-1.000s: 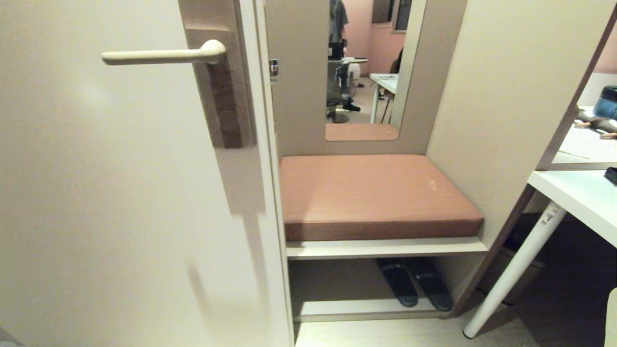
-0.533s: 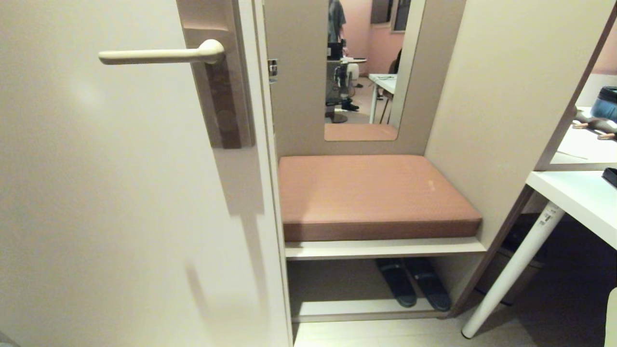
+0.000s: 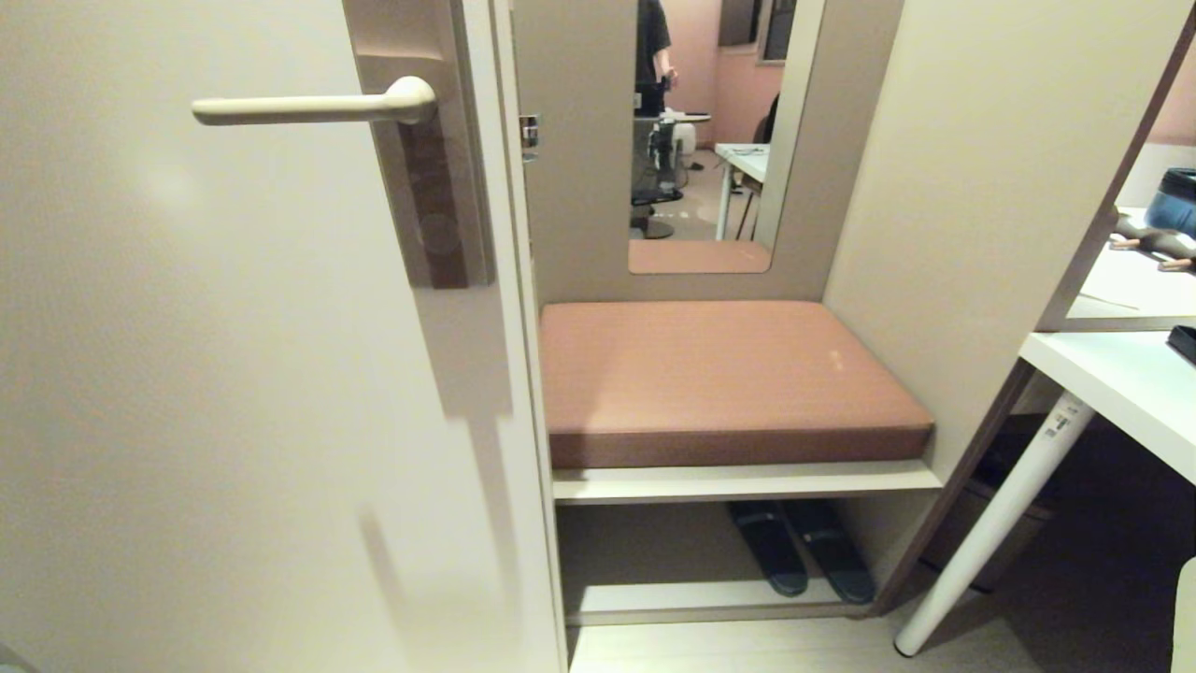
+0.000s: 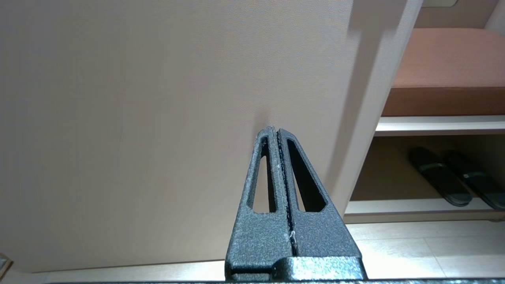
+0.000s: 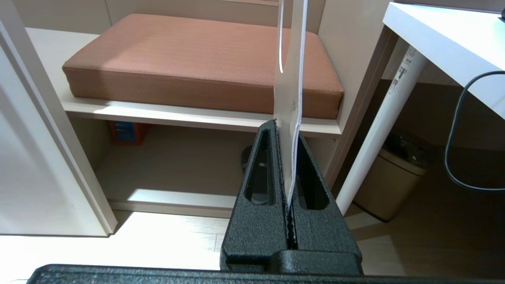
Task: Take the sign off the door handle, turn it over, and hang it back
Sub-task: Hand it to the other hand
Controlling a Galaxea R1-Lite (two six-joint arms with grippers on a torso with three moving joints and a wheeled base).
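Right wrist view shows the right gripper point(image 5: 287, 124) clamped on the sign point(image 5: 290, 59), pinching one end of the card between its two black fingers. The sign is seen edge-on, a thin pale strip whose long axis runs straight out from the fingertips, away from the wrist, its far end passing out of the frame; which face is which cannot be told. Beyond it lie a brown cushion point(image 5: 189, 55) on a bench shelf point(image 5: 177, 114), a white table leg point(image 5: 378, 130) and a small bin point(image 5: 390, 177). Left wrist view has the left gripper point(image 4: 276, 132) pressed together on nothing, its tips close to the pale door point(image 4: 138, 98). Farther up the door, in the head view, the door handle point(image 3: 299, 108) is bare and points level toward the left from its brown plate point(image 3: 434, 187). Neither arm appears in the head view.
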